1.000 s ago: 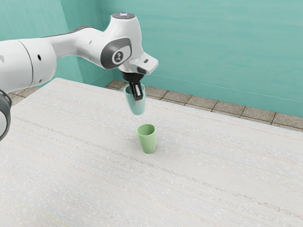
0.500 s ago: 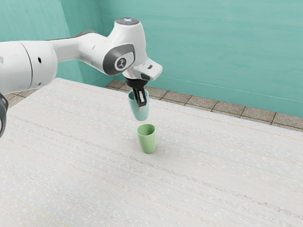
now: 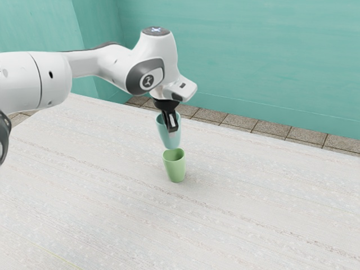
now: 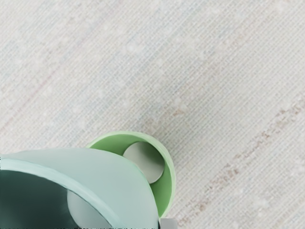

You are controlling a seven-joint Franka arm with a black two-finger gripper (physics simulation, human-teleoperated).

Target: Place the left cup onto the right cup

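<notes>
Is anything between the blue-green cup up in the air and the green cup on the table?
Nothing. In the exterior view the teal cup hangs just above the green cup, over its mouth, with no other thing between them.

1. The pale teal cup [image 3: 168, 135] is up in the air, clear of the table [image 3: 259, 197]. Its mouth is up, its body tapers to a narrower base, and it leans slightly off vertical.
2. The gripper [image 3: 172, 121] pinches it at the rim, with a black finger lying against its wall.
3. Its base sits right at the mouth of the green cup [image 3: 175, 165]. Whether the two touch, I cannot tell.
4. The green cup stands upright on the table, light green, tapered and open-topped.
5. From the wrist, the pale teal cup [image 4: 95, 176] covers part of the green cup [image 4: 166, 186], off-centre. The green cup's grey floor shows beside the teal wall.
</notes>
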